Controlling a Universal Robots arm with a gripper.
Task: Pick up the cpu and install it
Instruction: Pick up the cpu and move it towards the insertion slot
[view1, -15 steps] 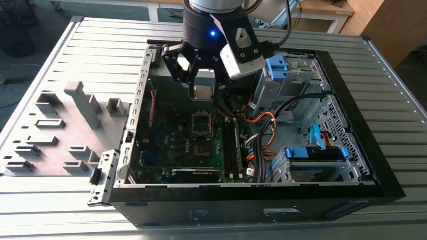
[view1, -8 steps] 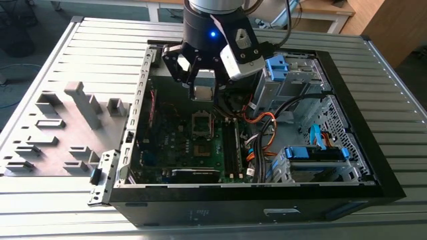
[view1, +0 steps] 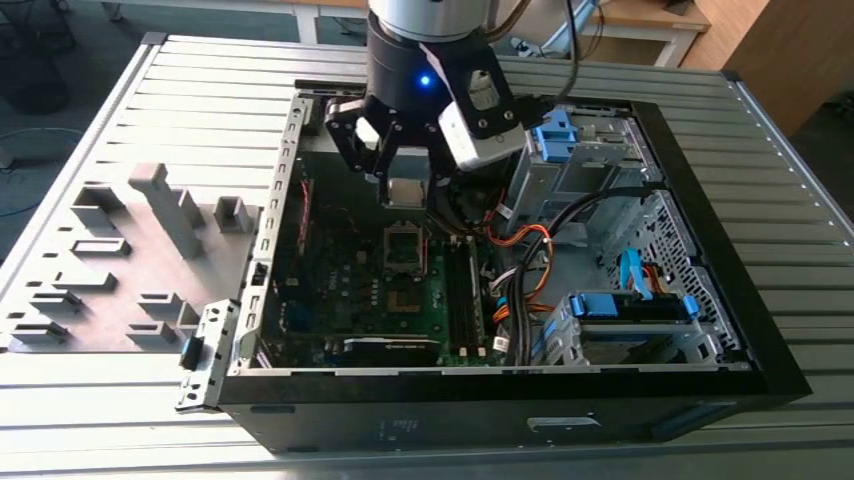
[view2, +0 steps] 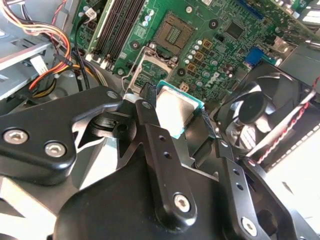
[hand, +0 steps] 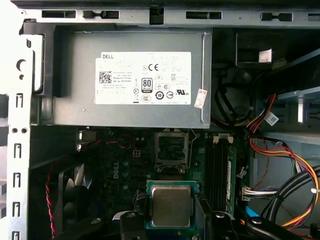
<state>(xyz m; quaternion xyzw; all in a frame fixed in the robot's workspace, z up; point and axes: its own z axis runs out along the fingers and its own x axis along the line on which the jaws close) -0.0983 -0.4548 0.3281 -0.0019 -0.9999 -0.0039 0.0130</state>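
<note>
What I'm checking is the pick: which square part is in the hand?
The cpu, silver-topped with a green edge, clamped in the hand clear of the motherboard. The dark metal-framed socket lies on that board, untouched.

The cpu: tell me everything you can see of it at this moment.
The cpu is a small thin square chip, a pale silver-grey metal top over a green board rim. The gripper holds it by two opposite edges, metal top up and roughly level, inside the open computer case above the motherboard. It is not seated: the dark metal-framed socket lies empty, apart from it. Nothing else touches it.
</note>
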